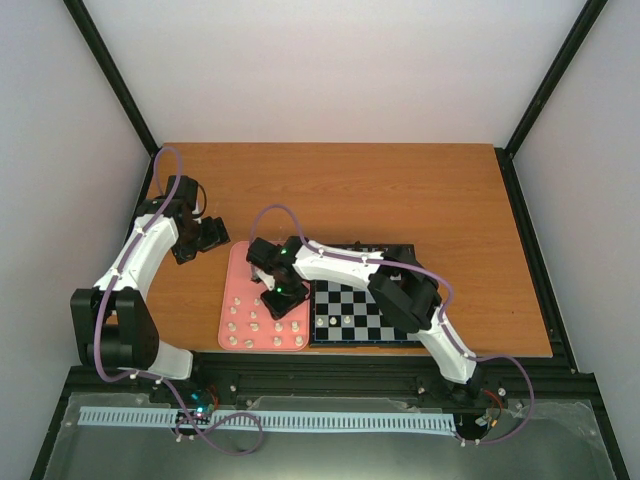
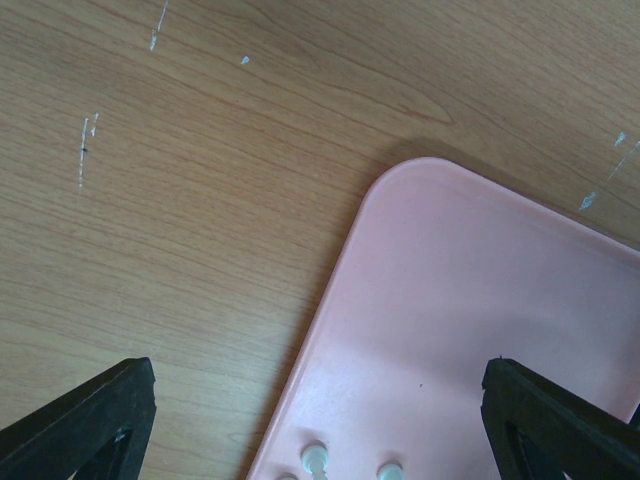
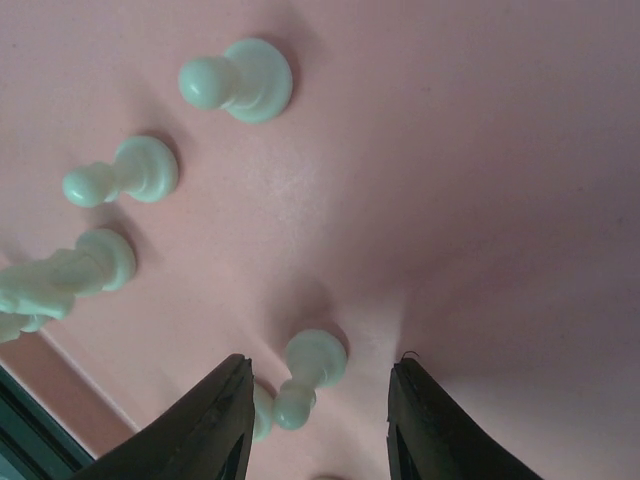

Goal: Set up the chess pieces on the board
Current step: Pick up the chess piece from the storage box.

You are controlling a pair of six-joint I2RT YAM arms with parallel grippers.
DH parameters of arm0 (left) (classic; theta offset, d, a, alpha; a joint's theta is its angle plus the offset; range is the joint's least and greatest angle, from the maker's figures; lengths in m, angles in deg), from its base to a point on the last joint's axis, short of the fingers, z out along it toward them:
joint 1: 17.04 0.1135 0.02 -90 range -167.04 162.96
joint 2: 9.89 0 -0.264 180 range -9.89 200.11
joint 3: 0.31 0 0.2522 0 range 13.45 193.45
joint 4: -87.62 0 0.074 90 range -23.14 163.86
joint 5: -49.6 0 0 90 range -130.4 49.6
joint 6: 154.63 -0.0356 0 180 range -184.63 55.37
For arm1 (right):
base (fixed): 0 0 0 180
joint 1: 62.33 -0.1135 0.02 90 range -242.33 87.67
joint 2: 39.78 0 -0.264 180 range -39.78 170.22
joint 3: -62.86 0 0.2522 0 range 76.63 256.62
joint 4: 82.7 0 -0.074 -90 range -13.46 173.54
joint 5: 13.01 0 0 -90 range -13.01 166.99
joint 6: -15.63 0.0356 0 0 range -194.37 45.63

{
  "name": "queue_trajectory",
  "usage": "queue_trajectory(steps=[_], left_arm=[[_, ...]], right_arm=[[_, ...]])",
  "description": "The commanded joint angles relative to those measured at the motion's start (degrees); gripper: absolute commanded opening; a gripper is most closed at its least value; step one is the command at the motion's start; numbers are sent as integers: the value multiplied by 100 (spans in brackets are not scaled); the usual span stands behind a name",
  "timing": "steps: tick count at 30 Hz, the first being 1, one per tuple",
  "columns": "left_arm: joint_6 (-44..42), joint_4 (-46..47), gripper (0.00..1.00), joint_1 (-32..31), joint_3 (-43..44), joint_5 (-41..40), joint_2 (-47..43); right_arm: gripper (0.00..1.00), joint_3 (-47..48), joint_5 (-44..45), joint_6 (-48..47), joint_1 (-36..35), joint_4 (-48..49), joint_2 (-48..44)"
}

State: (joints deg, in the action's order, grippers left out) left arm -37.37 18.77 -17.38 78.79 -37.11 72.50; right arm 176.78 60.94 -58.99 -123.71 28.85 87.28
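Pink tray (image 3: 480, 150) under the right claw (image 3: 320, 400); fingers apart, gripping nothing. One cream pawn (image 3: 312, 365) stands between them, nearer the left finger; contact unclear. More chess pieces (image 3: 240, 80) stand on the tray beyond the fingertips. The board (image 1: 365, 310) lies just beside this claw. Left claw (image 2: 320, 390), spread wide, hovers over the tray's corner.

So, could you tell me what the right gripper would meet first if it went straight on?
Probably the cream-white pawn standing between the fingers of the right gripper, then the pink tray; depth is unclear.
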Motion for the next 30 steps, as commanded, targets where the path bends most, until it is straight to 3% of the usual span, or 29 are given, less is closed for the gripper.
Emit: queue_trajectory(steps=[1, 6, 11, 22, 30], left_arm=[[46, -28, 100, 34, 154, 64, -5], [38, -8, 100, 35, 163, 127, 28], [24, 15, 100, 36, 141, 180, 49], [16, 21, 100, 34, 90, 196, -29], [16, 42, 100, 35, 52, 275, -50]], right_arm=[[35, 262, -42, -90, -49, -129, 133], [24, 285, -16, -88, -48, -137, 160], [3, 265, 128, -53, -54, -187, 99], [3, -370, 1275, 484, 91, -138, -1168], [3, -2250, 1795, 1163, 455, -112, -2739]])
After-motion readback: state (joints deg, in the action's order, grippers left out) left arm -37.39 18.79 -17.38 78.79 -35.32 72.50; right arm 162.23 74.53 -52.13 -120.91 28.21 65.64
